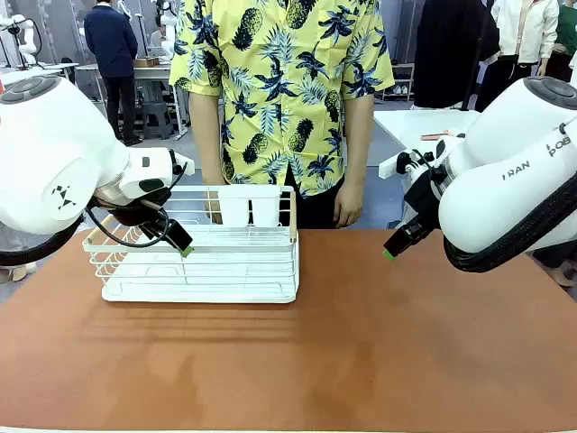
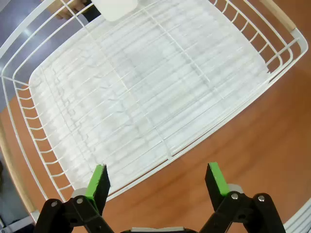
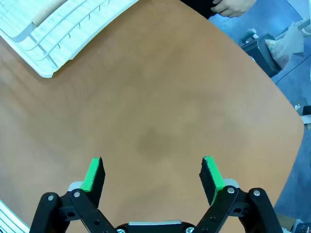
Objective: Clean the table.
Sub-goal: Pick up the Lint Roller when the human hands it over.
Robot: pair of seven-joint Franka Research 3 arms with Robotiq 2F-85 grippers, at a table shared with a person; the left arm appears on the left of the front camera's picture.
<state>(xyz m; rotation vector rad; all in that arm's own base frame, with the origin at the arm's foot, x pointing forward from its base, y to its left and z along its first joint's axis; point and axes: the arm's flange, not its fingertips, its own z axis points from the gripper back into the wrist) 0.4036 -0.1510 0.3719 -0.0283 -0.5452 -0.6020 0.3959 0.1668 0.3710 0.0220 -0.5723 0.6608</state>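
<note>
White rack (image 1: 200, 249), perhaps cups (image 1: 250, 206), on table (image 1: 361, 343)

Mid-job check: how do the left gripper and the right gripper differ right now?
The left gripper hangs over the rim of the white wire rack; the right gripper hangs over bare table. The left gripper is right at the rack; the right gripper is well apart from it. Both are open and hold nothing.
</note>
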